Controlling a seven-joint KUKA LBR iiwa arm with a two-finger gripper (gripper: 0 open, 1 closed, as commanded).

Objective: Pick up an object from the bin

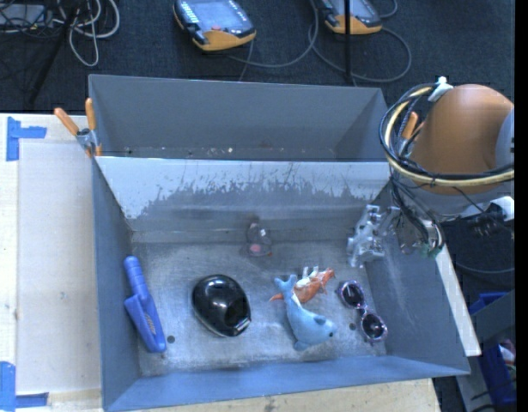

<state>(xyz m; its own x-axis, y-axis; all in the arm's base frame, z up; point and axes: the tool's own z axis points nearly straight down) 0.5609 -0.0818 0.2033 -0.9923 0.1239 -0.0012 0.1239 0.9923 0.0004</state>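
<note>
gripper (365, 240) right of frame, at right wall of bin (246, 127) — grip state cannot tell | nearest, just below: dark sunglasses (362, 310), lower right | left of them: blue dolphin toy (306, 323), orange-white toy (313, 283), black mouse (221, 305)

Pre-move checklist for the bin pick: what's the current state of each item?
1. Gripper inside the bin, by the right wall: ok.
2. Gripper's clearance from that wall: cannot tell.
3. Gripper lined up over a thing: not ok. The sunglasses lie nearest, apart from it toward the bin's front.
4. Sunglasses separate from the blue dolphin toy: ok, a gap shows.
5. Dolphin toy free of neighbours: not ok. The orange and white toy lies against its tail.
6. Black mouse lying alone: ok.
</note>
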